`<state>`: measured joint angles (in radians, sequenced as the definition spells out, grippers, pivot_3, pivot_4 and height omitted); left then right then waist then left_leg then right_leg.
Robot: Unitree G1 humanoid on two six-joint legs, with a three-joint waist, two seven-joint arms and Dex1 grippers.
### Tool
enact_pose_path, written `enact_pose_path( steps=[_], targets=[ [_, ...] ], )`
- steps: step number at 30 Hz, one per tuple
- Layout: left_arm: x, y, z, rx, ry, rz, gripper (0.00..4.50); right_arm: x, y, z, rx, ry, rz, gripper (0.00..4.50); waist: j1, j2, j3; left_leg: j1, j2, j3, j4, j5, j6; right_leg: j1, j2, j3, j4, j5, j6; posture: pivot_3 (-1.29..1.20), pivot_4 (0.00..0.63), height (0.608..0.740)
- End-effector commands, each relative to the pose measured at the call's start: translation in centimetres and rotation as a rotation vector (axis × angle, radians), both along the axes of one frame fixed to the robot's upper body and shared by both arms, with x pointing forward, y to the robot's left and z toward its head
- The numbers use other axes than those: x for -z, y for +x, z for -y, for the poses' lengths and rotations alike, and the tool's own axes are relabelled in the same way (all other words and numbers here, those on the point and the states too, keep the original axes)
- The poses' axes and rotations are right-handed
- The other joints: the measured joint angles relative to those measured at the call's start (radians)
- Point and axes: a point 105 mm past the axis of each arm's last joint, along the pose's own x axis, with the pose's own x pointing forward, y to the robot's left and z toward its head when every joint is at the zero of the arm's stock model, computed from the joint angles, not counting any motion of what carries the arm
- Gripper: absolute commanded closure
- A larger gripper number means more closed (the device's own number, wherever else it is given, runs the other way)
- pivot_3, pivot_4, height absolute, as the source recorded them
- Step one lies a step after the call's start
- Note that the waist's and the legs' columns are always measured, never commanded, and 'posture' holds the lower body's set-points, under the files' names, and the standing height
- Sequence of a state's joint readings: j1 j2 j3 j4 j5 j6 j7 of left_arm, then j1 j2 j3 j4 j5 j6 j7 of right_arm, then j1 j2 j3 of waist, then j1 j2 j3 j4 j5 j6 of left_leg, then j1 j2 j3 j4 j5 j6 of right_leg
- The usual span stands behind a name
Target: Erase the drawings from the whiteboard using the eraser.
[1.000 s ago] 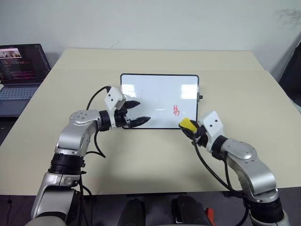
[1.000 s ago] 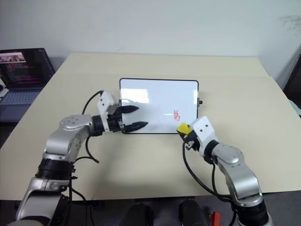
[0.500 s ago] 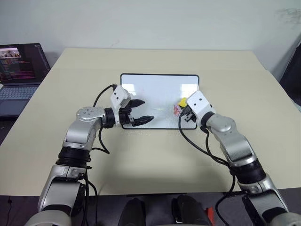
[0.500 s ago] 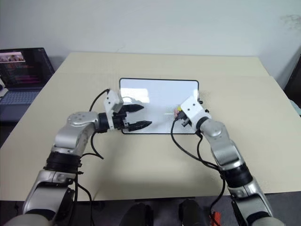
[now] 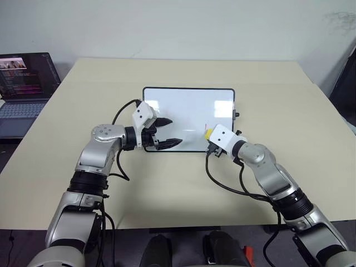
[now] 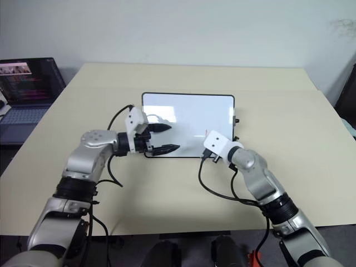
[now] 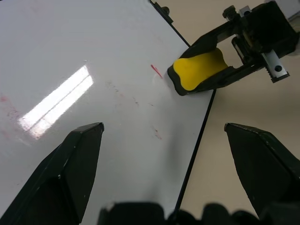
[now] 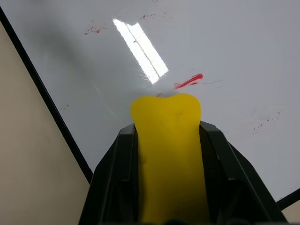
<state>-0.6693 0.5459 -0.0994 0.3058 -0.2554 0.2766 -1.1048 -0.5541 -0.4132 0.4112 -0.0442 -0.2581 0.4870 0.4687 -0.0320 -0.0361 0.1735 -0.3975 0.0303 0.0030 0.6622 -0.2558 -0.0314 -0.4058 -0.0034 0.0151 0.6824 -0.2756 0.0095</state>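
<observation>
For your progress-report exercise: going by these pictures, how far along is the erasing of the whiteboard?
Done: most of the whiteboard looks clean, with faint red smudges. In hand: the right gripper is shut on the eraser, which is pressed on the board near its edge; the left gripper hangs open at the board's near left part. Left: a short red stroke just ahead of the eraser, and the specks around it.

A beige table [image 5: 183,183] carries the whiteboard [image 5: 183,105], lying flat near its middle, closer to the far edge than the near one. A laptop [image 5: 22,89] sits beyond the table's left edge.
</observation>
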Motion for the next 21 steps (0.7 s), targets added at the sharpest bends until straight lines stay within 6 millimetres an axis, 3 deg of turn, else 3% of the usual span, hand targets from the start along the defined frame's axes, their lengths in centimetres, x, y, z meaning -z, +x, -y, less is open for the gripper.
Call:
enact_pose_path(
  steps=[1,7,14,17,21],
  targets=[
    [-1.2,-0.2,0.5,0.029,0.003,0.053,0.00,-2.6,1.9,1.0,0.091,0.024,0.102,3.17,-0.002,0.000,0.000,0.000,0.000,0.001,0.000,0.000,0.000,0.000,0.000,0.000,0.000,0.000,0.000,0.00,0.150,0.740],
    [-1.4,-0.3,0.8,0.039,0.000,0.055,0.00,-2.4,2.2,0.8,0.087,0.018,0.086,3.17,0.001,0.000,0.000,-0.001,0.000,0.000,0.000,0.001,0.001,0.000,0.001,0.000,-0.001,0.001,-0.001,0.00,0.150,0.740],
    [-1.5,-0.6,1.1,0.048,-0.005,0.057,0.00,1.8,-0.3,1.2,0.004,-0.079,-0.109,3.17,0.002,0.000,0.000,-0.001,0.000,0.000,0.000,0.001,0.001,0.000,0.000,0.000,-0.001,0.001,-0.001,0.00,0.150,0.740],
    [-1.4,-0.7,1.3,0.054,-0.005,0.054,0.00,1.2,-0.2,1.2,0.008,-0.074,-0.085,3.17,-0.001,0.000,0.000,0.000,0.000,0.001,0.000,0.001,0.001,0.000,0.000,0.001,0.000,0.001,-0.001,0.00,0.150,0.740],
    [-1.3,-0.8,1.5,0.063,-0.002,0.052,0.00,-1.2,1.1,1.0,0.044,-0.028,0.015,3.17,-0.001,0.000,0.000,0.001,0.000,0.000,0.000,0.001,0.001,0.000,0.001,0.000,0.000,0.001,0.001,0.00,0.150,0.740]
  ],
)
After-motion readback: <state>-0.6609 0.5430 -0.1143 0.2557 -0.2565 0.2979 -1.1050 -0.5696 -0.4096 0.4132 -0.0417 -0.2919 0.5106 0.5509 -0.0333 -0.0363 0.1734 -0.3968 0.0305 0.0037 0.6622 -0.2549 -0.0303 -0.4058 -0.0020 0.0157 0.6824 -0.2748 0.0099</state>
